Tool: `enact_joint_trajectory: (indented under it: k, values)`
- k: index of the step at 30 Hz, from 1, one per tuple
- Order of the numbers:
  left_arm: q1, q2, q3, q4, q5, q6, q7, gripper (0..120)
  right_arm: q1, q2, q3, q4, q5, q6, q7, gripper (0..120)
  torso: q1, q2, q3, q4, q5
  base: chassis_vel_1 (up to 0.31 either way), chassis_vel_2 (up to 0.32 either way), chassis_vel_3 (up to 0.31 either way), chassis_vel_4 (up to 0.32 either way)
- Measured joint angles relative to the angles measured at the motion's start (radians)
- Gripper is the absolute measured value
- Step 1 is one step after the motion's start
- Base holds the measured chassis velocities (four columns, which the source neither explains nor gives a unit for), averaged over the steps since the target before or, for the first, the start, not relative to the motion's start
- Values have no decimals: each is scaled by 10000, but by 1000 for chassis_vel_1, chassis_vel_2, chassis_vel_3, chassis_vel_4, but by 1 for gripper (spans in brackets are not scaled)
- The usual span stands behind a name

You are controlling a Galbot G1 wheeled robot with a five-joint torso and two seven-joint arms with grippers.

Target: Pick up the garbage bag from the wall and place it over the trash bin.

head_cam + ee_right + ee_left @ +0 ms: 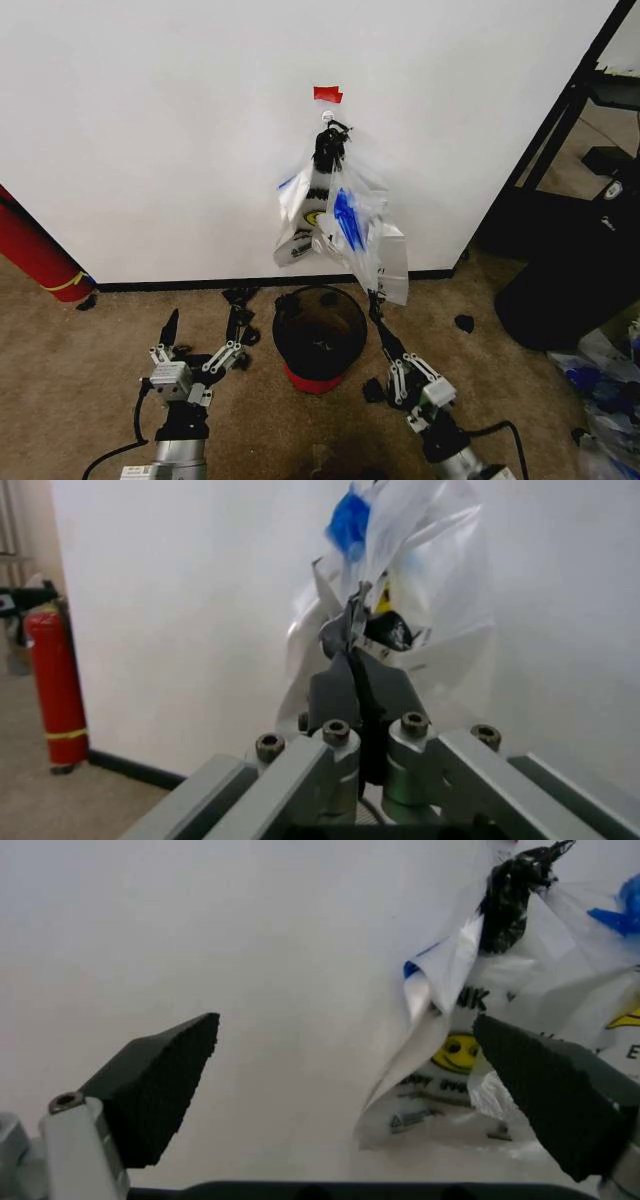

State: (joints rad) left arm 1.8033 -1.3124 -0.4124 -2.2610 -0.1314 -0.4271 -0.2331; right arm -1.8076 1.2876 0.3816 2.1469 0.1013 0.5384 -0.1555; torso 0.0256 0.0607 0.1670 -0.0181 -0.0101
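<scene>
Several garbage bags (pixel 335 215) hang in a bunch from a small hook (pixel 328 117) on the white wall (pixel 150 130), just under a red tape patch (pixel 327 94). My right gripper (pixel 375 302) reaches up from the carpet and is shut on the lower corner of one bag; the right wrist view shows thin plastic (pixel 420 607) pinched at its closed tips (pixel 350 641). The dark trash bin (pixel 320 330) with a red base stands on the carpet below the bags, between my arms. My left gripper (pixel 205 330) is open left of the bin, facing the wall, with the bags (pixel 450 1057) off to one side of its pads (pixel 160 1087).
A red cylinder (pixel 35 250) leans at the far left by the black baseboard (pixel 180 285). Black furniture (pixel 585 260) stands at the right, with more bags (pixel 610 385) on the floor beside it. Small dark scraps (pixel 464 323) lie on the carpet.
</scene>
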Motion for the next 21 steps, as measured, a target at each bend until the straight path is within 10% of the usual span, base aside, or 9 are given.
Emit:
enact_joint_trajectory:
  k: [21]
  values:
    - [-60, -33, 46, 149, -51, 23, -1, 100, -971, 658, 214, -581, -509, 1570, -106, 0, 0, 0, 0, 0, -1, 0, 0, 0, 0]
